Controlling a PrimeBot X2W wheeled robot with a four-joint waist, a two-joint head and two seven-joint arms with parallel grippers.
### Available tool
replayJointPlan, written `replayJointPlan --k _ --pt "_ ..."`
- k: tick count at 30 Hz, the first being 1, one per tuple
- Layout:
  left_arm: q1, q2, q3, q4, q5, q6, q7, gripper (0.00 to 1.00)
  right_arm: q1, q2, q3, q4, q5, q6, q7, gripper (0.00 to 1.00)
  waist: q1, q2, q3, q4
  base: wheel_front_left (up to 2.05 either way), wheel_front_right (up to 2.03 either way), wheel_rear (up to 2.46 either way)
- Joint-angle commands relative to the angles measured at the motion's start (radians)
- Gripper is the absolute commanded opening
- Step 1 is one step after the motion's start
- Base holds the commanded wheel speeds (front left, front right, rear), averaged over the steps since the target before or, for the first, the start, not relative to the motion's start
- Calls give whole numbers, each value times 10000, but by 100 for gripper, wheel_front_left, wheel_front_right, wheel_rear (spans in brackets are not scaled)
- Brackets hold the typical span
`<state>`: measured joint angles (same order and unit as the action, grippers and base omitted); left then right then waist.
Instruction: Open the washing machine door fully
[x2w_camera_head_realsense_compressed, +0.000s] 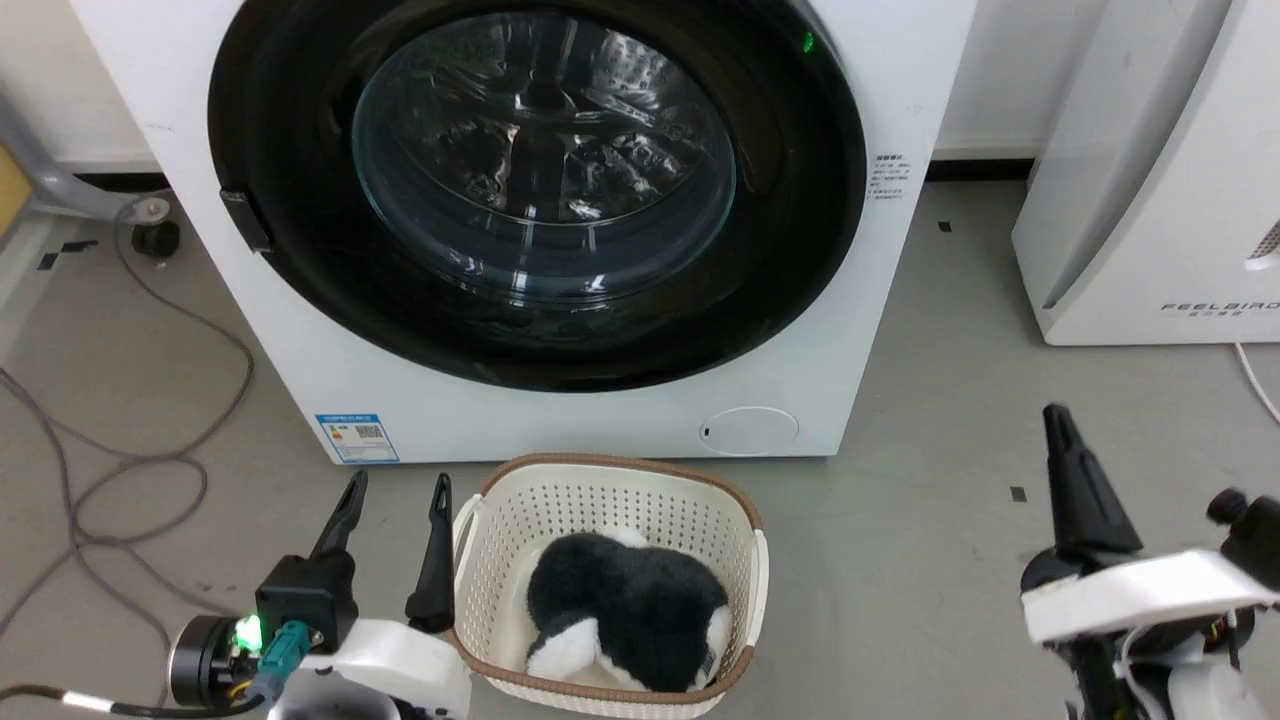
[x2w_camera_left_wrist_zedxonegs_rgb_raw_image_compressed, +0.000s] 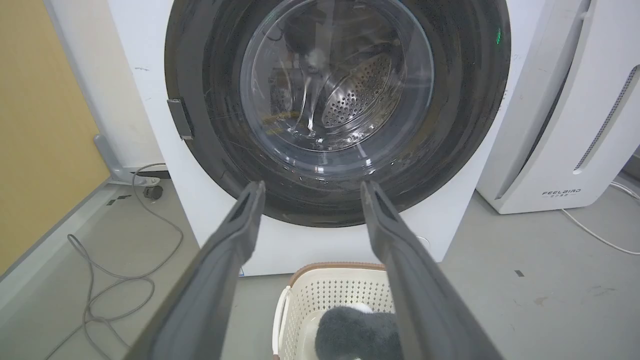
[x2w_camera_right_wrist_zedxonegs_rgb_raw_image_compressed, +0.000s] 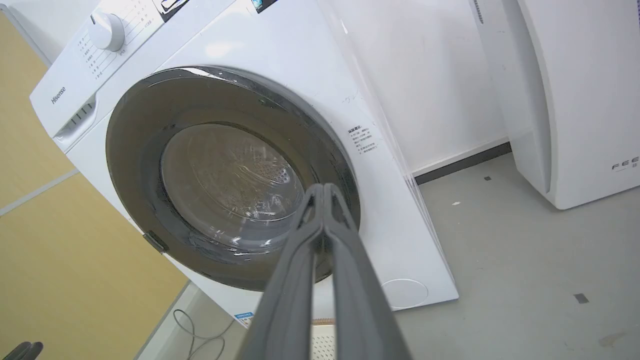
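- Head view: the washing machine (x2w_camera_head_realsense_compressed: 560, 400) stood with its white front to the camera. The washing machine door (x2w_camera_head_realsense_compressed: 800, 200) lay shut and flush against that front, its glossy black rim ringing the clear glass bowl. A small grey tab (x2w_camera_head_realsense_compressed: 245, 220) sat on the rim's left edge.
- A blue sticker (x2w_camera_head_realsense_compressed: 357, 437) and a round cap (x2w_camera_head_realsense_compressed: 748, 431) sat low on the washing machine's front.
- A cream basket (x2w_camera_head_realsense_compressed: 620, 470) sat on the floor just in front of the washing machine, with a black-and-white plush toy (x2w_camera_head_realsense_compressed: 625, 600) inside.
- The left gripper (x2w_camera_head_realsense_compressed: 399, 482) hung in front of the washing machine's lower left corner, clear of it. Its fingers were parted and empty.
- The right gripper (x2w_camera_head_realsense_compressed: 1056, 415) hung out past the washing machine's lower right corner, well apart from it, showing as one dark spike.
- A white FEELBIRD appliance (x2w_camera_head_realsense_compressed: 1150, 200) stood to the right of the washing machine, and a grey cable (x2w_camera_head_realsense_compressed: 150, 460) looped on the floor to its left.
- Left wrist view: the two fingers stood wide apart with nothing between them. Their tips were framed against the door's lower rim, and whether they touched it could not be told.
- Right wrist view: the fingers were pressed together and held nothing. Their tips were framed against the door's lower right rim. The door sat closed under the washing machine's control panel.
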<state>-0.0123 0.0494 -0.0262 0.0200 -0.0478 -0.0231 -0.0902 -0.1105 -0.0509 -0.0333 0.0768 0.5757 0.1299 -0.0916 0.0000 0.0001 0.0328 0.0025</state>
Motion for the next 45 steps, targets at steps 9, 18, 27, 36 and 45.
replayJointPlan --k 9,18,27,36,45 --pt "-487 8 52 -209 -163 -185 -254 100 -1705 -76 -323 905 1725 5 -234 0 0 -1 460 -18 0 0 0" --pt "-806 22 112 -482 -261 -332 -442 100 -3820 -542 -278 2391 3100 5 -249 0 0 -1 978 7 0 0 0" --pt "-1196 50 160 -732 -388 -468 -630 100 -6449 -1049 226 4126 4052 5 -36 0 0 -1 1623 56 0 0 0" --pt "-1575 95 181 -964 -536 -591 -818 100 -9324 -1421 1048 6306 4610 6 621 0 0 -1 2246 184 0 0 0" --pt "-1817 118 214 -1221 -654 -699 -1006 100 -11794 -1275 2296 8264 4749 6 1965 0 0 -1 2799 244 0 0 0"
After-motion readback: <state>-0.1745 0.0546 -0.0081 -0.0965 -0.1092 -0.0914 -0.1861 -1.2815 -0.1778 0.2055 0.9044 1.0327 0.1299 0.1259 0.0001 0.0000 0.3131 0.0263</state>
